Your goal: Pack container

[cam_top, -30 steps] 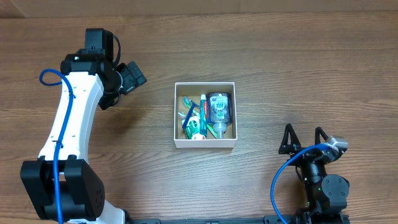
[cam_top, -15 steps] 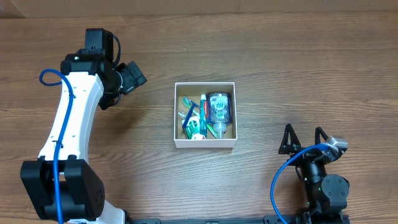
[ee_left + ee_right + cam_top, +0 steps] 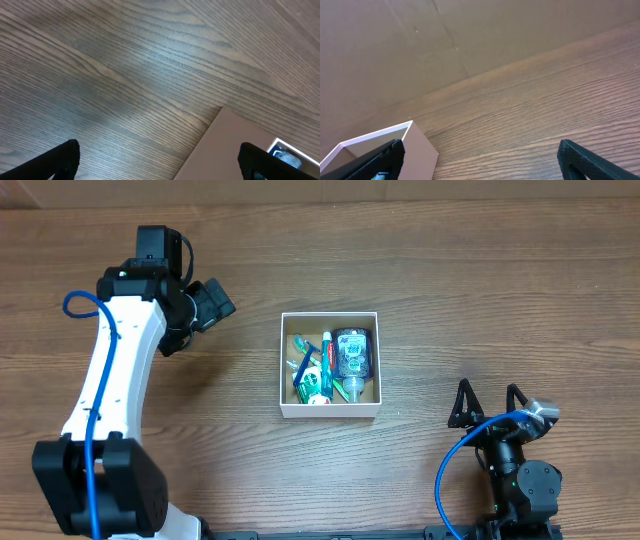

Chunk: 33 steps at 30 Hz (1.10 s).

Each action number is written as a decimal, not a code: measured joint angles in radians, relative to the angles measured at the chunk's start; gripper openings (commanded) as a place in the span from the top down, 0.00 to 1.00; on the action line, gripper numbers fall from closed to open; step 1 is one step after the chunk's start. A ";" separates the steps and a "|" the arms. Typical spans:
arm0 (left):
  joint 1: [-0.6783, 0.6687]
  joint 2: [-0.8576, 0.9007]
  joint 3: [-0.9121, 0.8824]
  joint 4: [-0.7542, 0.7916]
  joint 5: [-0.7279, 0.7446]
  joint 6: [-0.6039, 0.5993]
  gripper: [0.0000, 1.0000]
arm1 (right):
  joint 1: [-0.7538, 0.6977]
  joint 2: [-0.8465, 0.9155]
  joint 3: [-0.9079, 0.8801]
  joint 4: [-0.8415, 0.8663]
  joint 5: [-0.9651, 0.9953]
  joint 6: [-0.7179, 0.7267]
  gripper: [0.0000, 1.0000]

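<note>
The container (image 3: 330,411), a small square white-walled cardboard box, stands at the table's middle. Inside lie a clear bottle with a blue label (image 3: 353,352), a toothpaste tube (image 3: 326,360) and toothbrushes (image 3: 302,370). My left gripper (image 3: 216,302) is open and empty, to the box's upper left, apart from it. Its wrist view shows the box corner at the lower right. My right gripper (image 3: 488,402) is open and empty, to the box's lower right. Its wrist view shows the box corner (image 3: 417,142) at the lower left.
The wooden table top (image 3: 480,290) surrounds the box. A brown cardboard wall (image 3: 445,40) stands at the table's far edge. Blue cables run along both arms.
</note>
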 measured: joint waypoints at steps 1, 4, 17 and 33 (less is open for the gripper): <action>0.000 -0.014 0.000 0.000 0.000 0.000 0.00 | 0.000 0.000 0.000 0.000 0.000 -0.001 0.00; 0.000 -0.107 0.000 0.000 0.000 0.000 0.00 | 0.000 0.000 0.000 0.000 0.000 0.000 0.00; 0.000 -0.858 0.007 0.000 0.000 0.000 0.00 | 0.000 0.000 0.000 0.000 0.000 -0.003 0.00; 0.000 -1.459 0.015 -0.263 -0.008 0.000 0.00 | 0.000 0.000 0.000 0.000 0.000 -0.003 0.00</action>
